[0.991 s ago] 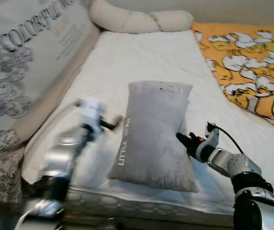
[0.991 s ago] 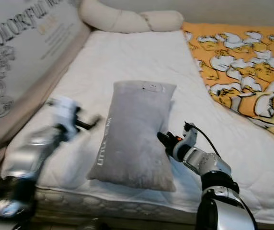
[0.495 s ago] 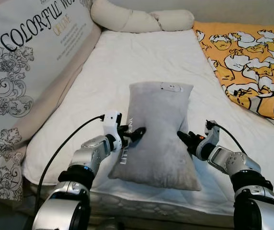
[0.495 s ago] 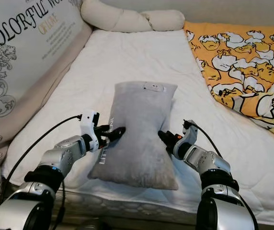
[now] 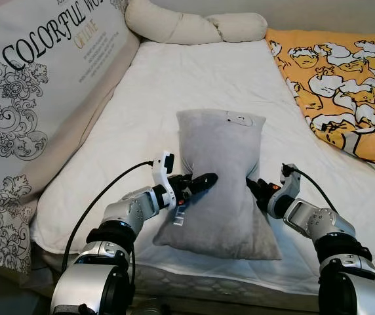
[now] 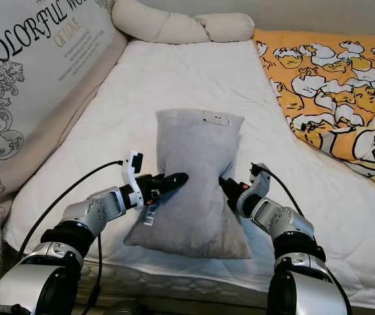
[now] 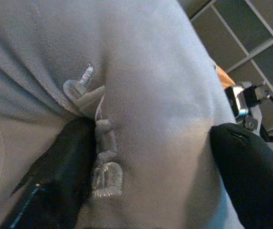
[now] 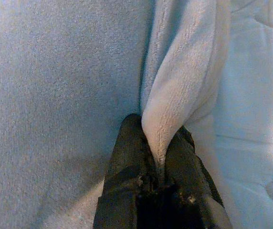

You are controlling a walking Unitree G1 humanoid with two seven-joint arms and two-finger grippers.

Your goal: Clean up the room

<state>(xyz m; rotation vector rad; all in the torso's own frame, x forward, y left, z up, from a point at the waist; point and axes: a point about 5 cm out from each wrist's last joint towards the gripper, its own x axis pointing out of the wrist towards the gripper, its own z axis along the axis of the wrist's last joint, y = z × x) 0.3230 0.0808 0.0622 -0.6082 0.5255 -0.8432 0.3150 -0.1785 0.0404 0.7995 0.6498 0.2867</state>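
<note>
While both hands grip it, a grey pillow (image 5: 219,177) lies on the bed (image 5: 194,79).
Left hand (image 5: 204,182) and right hand (image 5: 254,188) each pinch its fabric; an orange blanket (image 5: 345,85) lies to the right.

Big cushion (image 5: 37,98) by bed, left side: black words "COLORFUL WO...", rest cut off at edge. Small orange word below, blurry, cannot read. Gray pillow (image 7: 141,95): stitched raised letters, squashed, cannot read.

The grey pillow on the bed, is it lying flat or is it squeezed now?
Squeezed. The grey pillow narrows at its middle, where the left gripper and the right gripper pinch its two edges.
</note>
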